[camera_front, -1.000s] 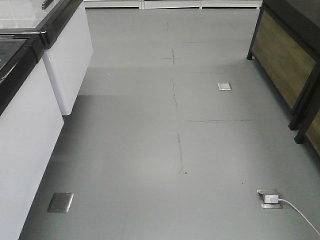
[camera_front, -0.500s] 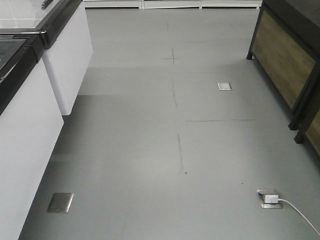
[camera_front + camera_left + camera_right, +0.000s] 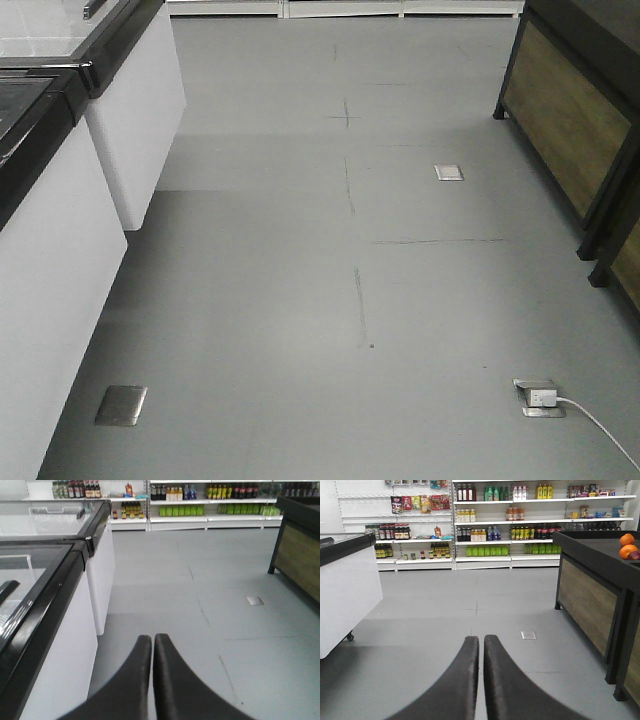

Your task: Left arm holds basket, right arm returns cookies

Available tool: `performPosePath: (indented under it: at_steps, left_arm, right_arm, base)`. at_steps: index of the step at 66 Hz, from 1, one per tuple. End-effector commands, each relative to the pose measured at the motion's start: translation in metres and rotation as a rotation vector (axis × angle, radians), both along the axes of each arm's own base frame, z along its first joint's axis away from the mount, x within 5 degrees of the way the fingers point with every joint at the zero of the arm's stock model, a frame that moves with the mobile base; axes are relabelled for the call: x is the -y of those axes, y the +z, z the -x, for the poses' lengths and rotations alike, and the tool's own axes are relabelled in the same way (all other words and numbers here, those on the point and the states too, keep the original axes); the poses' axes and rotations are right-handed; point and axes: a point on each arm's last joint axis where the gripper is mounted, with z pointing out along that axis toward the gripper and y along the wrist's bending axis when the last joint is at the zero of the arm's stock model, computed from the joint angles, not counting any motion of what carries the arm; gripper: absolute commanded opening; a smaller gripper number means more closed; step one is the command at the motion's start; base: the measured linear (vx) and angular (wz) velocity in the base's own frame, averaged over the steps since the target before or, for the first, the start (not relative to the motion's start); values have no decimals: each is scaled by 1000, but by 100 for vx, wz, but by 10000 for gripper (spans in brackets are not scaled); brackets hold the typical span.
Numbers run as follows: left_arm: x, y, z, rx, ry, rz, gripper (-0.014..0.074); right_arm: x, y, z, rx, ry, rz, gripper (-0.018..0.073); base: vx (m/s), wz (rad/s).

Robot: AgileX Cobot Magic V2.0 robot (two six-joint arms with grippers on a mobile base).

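Note:
The basket and the cookies are out of view in every frame. In the left wrist view my left gripper is shut, its two black fingers pressed together over the grey floor with nothing between them. In the right wrist view my right gripper is likewise shut and holds nothing, pointing down the aisle at the far shelves. Neither arm shows in the front view.
A white freezer cabinet with black-rimmed glass lid lines the left. A dark wood-panelled stand with oranges is on the right. Stocked shelves fill the far wall. Floor sockets and a white cable lie near right.

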Motion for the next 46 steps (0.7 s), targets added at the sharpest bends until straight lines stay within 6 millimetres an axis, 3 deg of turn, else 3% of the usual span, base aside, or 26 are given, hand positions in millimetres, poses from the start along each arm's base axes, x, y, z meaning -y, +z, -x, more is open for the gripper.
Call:
performPosePath:
  at_steps: [1,25,37,46]
  left_arm:
    - [1,12,-9,54,-7,5,-6]
    - [1,4,-17,-10,-11,-14,42]
    - [1,4,-17,-12,-13,-22,173]
    - [1,2,-17,-30,-12,-22,321]
  right_arm:
    - [0,2,0,68,-1,11,-11]
    - [0,2,0,68,-1,11,-11]
    - [0,2,0,68,-1,11,-11]
    - [0,2,0,68,-1,11,-11]
  base:
    - [0,0]
    - [0,0]
    - [0,0]
    - [0,0]
